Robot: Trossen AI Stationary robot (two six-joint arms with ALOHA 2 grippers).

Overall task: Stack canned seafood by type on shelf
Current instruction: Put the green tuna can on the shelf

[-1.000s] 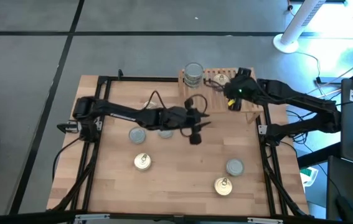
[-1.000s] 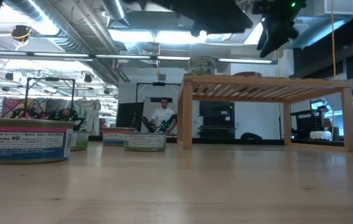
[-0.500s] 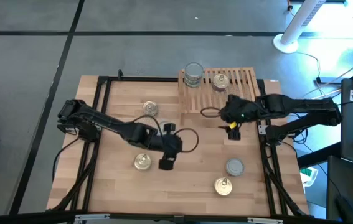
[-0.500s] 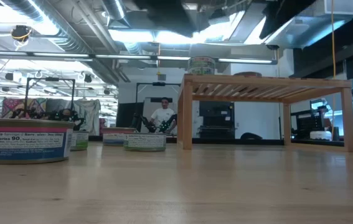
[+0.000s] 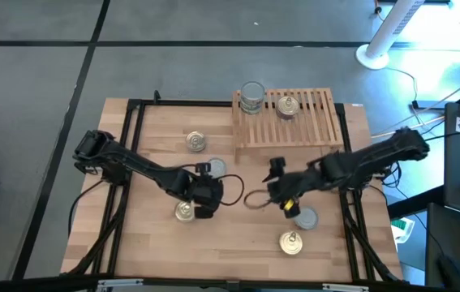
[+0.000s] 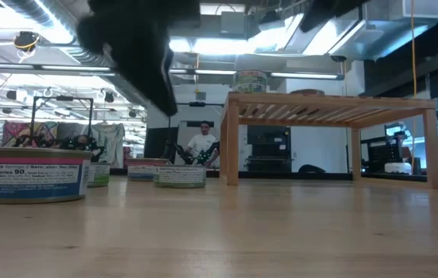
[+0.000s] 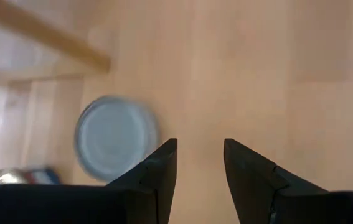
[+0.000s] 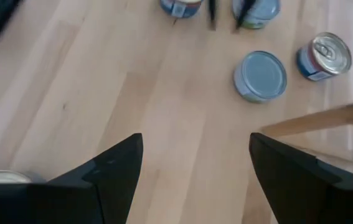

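Shelf (image 5: 294,122) at upper centre with three cans, my left end effector (image 5: 205,203) narrowly open, empty, right end effector (image 5: 286,203) wide open, empty, lower centre.

The shelf (image 5: 290,122) stands at the table's (image 5: 238,251) far edge, right of centre. On it, a stack of tins (image 5: 251,96) sits at its left corner, with a single tin (image 5: 286,105) just to the right. Six tins lie on the table: two (image 5: 196,142) left of the shelf, one (image 5: 214,168) nearer centre, one (image 5: 183,212) in front, and two (image 5: 292,242) at front right.
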